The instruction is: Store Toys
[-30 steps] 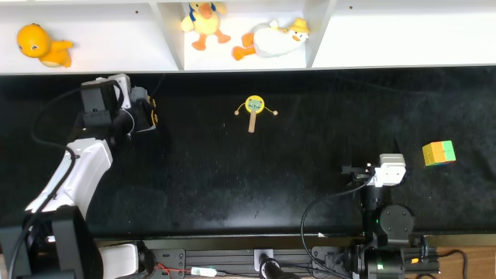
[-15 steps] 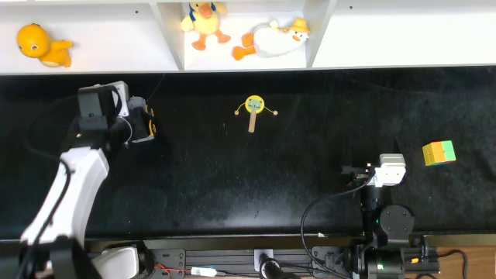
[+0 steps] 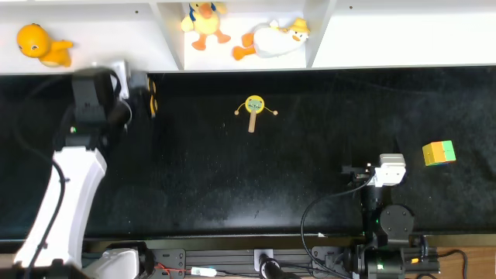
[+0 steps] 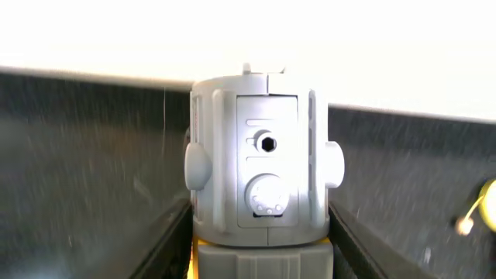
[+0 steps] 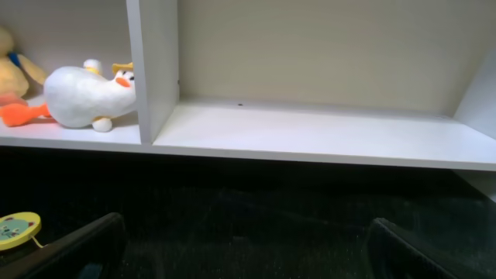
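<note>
The left arm has lifted, so the left gripper [image 3: 142, 98] now sits higher, just in front of the white shelf [image 3: 387, 31] and still over the dark surface. The right arm, the rattle drum [image 3: 254, 108] and the coloured cube [image 3: 439, 153] have not shifted.

In the left wrist view, the left gripper's fingers [image 4: 169, 246] are closed against both sides of a grey plastic toy [image 4: 260, 182] with a yellow part below it. The toy is upright and faces the shelf's front. From above, the toy [image 3: 153, 98] lies just left of the divider between the left compartment, which holds an orange duck [image 3: 43, 43], and the middle one. The middle compartment holds a yellow duck plush [image 3: 205, 19] and a white duck plush [image 3: 271, 39].

The right gripper [image 3: 385, 170] is held up near its base. Its fingers [image 5: 77, 248] are spread wide and hold nothing, and its wrist view looks into the bare right compartment.

The step in hand appears to be carrying the grey toy into the shelf, with 3 toys already stored and 2 left on the counter. The next move likely calls for lifting the toy clear of the shelf's lip and pushing it forward into the left compartment. It should stay away from the divider and the orange duck, and the fingers should release only once the toy stands on the shelf floor.
</note>
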Robot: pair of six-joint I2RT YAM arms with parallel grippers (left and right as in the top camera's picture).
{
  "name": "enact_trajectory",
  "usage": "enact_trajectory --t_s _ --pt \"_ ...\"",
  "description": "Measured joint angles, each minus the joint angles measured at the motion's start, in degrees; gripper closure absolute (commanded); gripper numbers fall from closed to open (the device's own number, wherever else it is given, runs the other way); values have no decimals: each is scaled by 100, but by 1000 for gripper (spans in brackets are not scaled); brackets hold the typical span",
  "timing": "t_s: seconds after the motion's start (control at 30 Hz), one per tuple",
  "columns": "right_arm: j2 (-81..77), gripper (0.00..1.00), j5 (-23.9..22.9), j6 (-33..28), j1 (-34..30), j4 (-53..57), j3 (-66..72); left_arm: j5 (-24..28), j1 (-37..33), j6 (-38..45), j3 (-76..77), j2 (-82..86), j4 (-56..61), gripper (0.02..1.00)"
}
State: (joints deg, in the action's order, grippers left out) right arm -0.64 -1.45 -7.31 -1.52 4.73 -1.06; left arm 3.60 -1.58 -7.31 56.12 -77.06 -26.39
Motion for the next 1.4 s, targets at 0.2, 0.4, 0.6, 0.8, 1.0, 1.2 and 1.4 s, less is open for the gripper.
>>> enact_trajectory --t_s 0.2,0.4,0.6,0.8,1.0,1.2,1.4 --pt "0 5 0 2 0 -9 0 -4 0 157 1198 -907 -63 570" --pt "0 5 -2 2 -2 0 0 -33 0 175 1982 -1832 79 590" --pt "0 5 0 2 -2 -4 0 -66 0 184 2330 -2433 389 318" --pt "0 5 -2 -2 0 -2 0 -131 0 216 2347 -2450 387 20" --pt "0 9 -2 0 0 -2 0 -275 0 216 2345 -2352 -321 23" --pt "0 5 -2 0 0 -2 0 -461 0 216 898 -785 4 23" --pt "0 5 -2 4 0 -4 0 -651 11 221 -1694 2065 903 20"
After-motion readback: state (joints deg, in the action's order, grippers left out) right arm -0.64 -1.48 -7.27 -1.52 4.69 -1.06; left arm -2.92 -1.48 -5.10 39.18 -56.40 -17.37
